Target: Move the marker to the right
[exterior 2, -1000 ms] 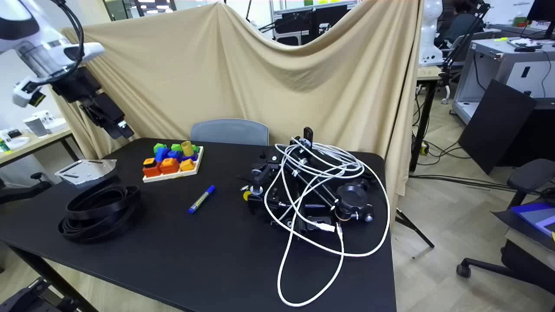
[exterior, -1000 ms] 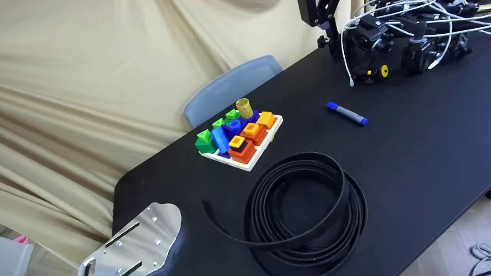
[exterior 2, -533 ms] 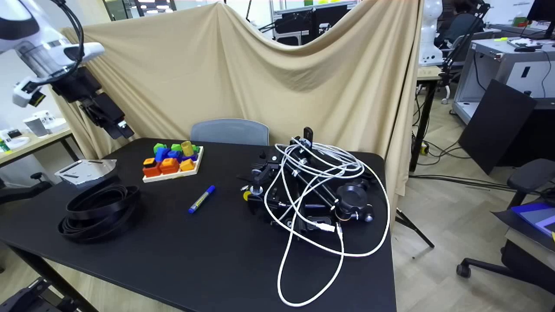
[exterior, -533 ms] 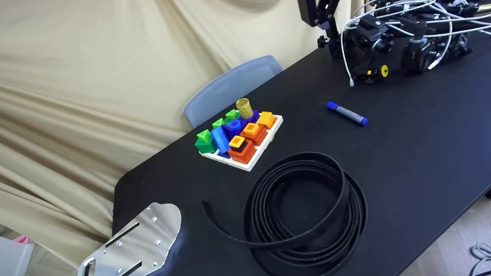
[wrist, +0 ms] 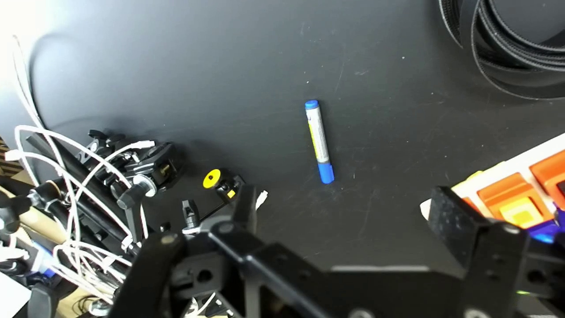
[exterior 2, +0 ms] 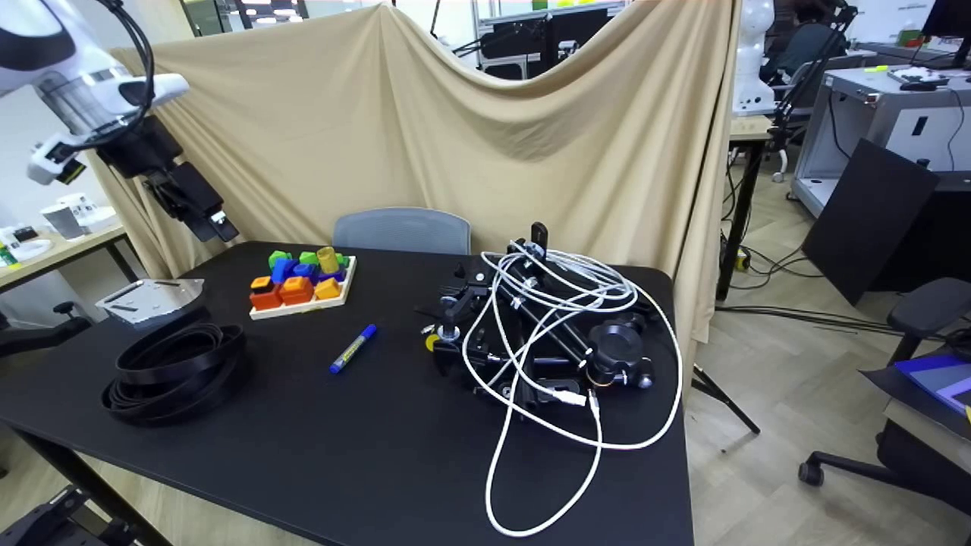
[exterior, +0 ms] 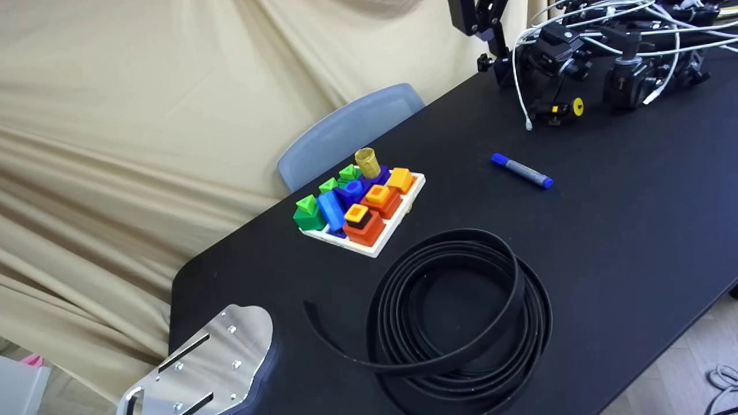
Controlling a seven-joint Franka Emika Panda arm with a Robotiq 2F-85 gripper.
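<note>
The marker, with a pale barrel and blue ends, lies flat on the black table. It shows in both exterior views (exterior: pixel 523 171) (exterior 2: pixel 352 349) and in the wrist view (wrist: pixel 318 140), where its blue cap points toward the jaws. My gripper (wrist: pixel 344 198) is open, with its fingers wide apart and nothing between them. In an exterior view the gripper (exterior 2: pixel 218 227) hangs high above the table at the left, well apart from the marker. Part of the gripper (exterior: pixel 477 20) also shows at the top edge of an exterior view.
A white tray of coloured blocks (exterior: pixel 398 223) and a coil of black strap (exterior: pixel 461 323) lie near the marker. A heap of black stands with white cables (exterior 2: pixel 531 326) is on its other side. A metal plate (exterior 2: pixel 152 299) lies at the table's far left.
In an exterior view the arm and gripper have shifted slightly to the right and up. The marker and the other objects have not moved.
</note>
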